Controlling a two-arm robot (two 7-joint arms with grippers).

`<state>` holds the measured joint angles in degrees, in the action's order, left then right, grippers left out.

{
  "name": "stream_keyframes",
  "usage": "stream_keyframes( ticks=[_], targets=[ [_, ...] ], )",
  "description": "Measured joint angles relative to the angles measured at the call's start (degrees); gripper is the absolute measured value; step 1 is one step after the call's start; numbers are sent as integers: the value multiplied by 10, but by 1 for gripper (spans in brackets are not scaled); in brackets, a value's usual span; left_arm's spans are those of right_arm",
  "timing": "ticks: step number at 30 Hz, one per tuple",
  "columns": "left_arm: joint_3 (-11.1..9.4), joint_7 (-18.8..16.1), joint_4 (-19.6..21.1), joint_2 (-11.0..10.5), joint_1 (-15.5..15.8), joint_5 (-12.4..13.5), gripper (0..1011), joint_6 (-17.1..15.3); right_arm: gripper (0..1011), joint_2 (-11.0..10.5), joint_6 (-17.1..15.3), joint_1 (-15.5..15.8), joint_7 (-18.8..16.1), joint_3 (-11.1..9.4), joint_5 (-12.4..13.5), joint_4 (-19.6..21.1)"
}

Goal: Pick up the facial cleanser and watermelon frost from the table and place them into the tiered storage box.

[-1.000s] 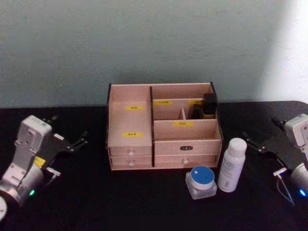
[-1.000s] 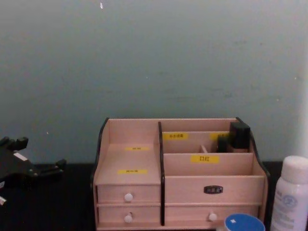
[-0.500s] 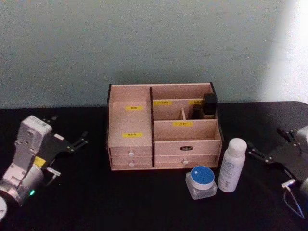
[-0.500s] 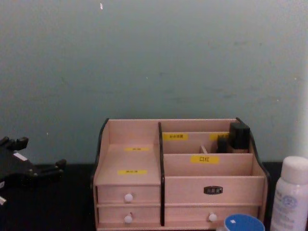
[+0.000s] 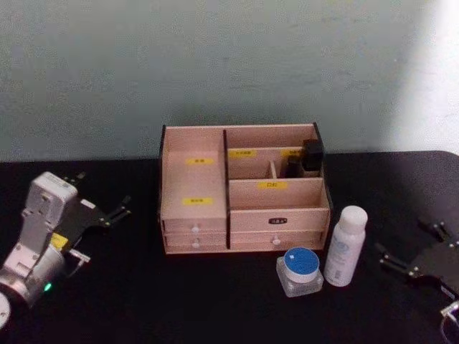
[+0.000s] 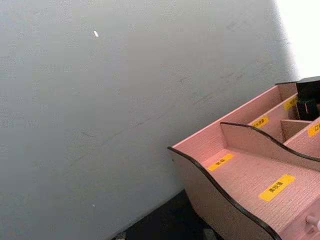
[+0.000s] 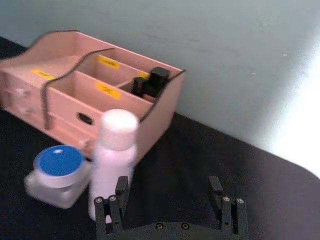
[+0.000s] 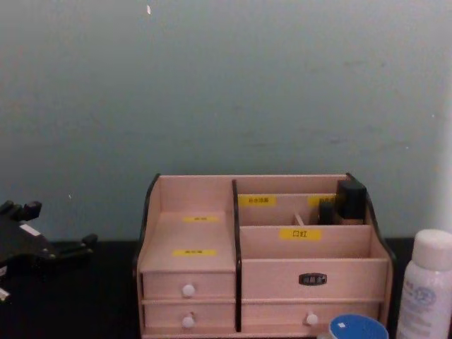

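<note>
The tiered storage box [image 5: 244, 192] stands at mid-table, light wood with yellow labels and white-knobbed drawers; it is also in the chest view [image 8: 261, 275] and both wrist views [image 6: 250, 170] [image 7: 65, 95]. Just off its front right corner stands a white bottle, the facial cleanser [image 5: 345, 246] [image 7: 112, 155] [image 8: 426, 282]. Beside it sits a clear jar with a blue lid, which I take for the watermelon frost [image 5: 300, 270] [image 7: 59, 172] [image 8: 358, 329]. My right gripper [image 5: 410, 246] [image 7: 167, 197] is open, low at the right, apart from the bottle. My left gripper [image 5: 116, 211] [image 8: 60, 227] rests open at the far left.
A black item [image 5: 310, 156] stands in the box's rear right compartment. The black table [image 5: 158, 301] spreads between the left gripper and the box. A grey-green wall [image 5: 215, 64] rises close behind the box.
My right gripper has drawn back toward the table's near right corner, farther from the white bottle. The left arm, box, bottle and jar have stayed put.
</note>
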<state>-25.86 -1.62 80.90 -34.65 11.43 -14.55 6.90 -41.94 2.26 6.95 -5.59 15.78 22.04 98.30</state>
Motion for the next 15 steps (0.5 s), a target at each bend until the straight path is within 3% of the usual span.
stream_keyframes(
  ticks=[8, 15],
  targets=[
    [0, 0, 0, 0, 0, 0, 1001, 0, 1002, -10, -6, 29, -51, -10, 32, 33],
    [0, 0, 0, 0, 0, 0, 1001, 0, 1002, 16, -22, 22, -73, -9, 53, 28]
  ],
)
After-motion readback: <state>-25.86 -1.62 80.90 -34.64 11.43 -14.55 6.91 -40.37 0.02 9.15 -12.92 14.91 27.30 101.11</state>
